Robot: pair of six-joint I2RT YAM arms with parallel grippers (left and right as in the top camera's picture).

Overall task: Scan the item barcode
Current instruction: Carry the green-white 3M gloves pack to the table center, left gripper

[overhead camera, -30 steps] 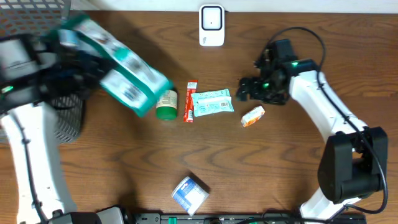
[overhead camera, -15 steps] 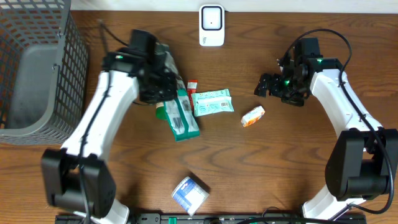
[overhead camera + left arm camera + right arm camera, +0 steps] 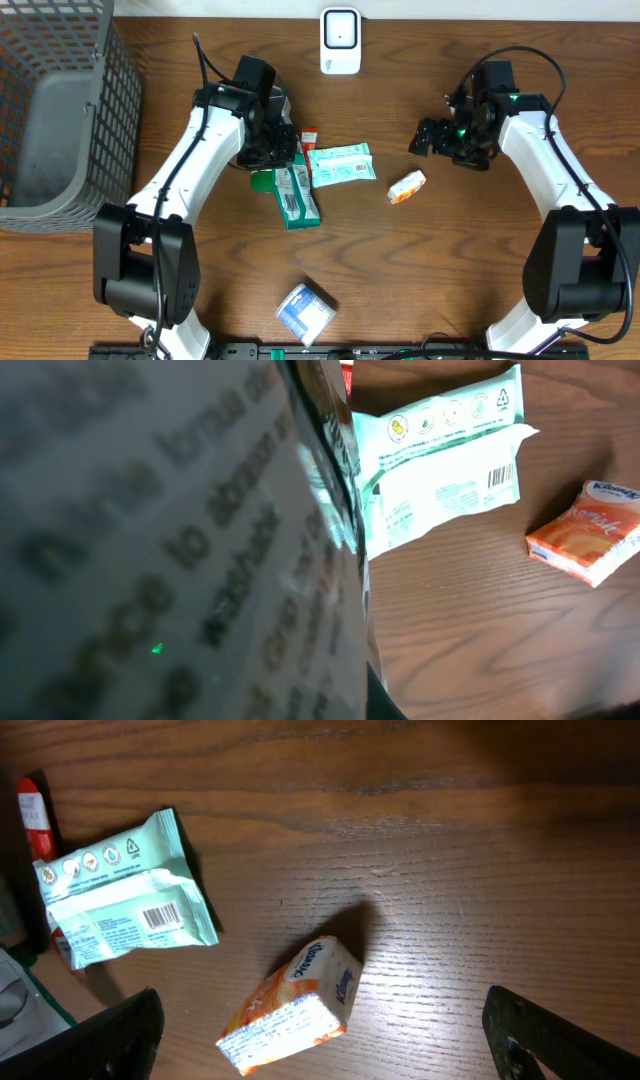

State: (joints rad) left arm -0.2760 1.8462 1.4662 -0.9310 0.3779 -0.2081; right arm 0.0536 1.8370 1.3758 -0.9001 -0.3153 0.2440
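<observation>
At desk [image 3: 450, 280] centre, away from basket [image 3: 122, 120]: swung green packet [image 3: 296, 196] down beside wipes pack [image 3: 341, 164], pinched in fully closed left jaws. Not yet shown to scanner [image 3: 340, 40]. Kept right jaws wide, empty, near tissue pack [image 3: 407, 186].

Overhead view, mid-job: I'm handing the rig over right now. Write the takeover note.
Left gripper: shut on the green-and-white package, held low over the table beside the mint wipes pack.
Right gripper: open, empty, near the orange tissue pack.
Scanner: at the far edge, nothing in front of it.
Done: package gripped.
Left: present its barcode to the scanner. Whether any item has been scanned cannot be told.
</observation>
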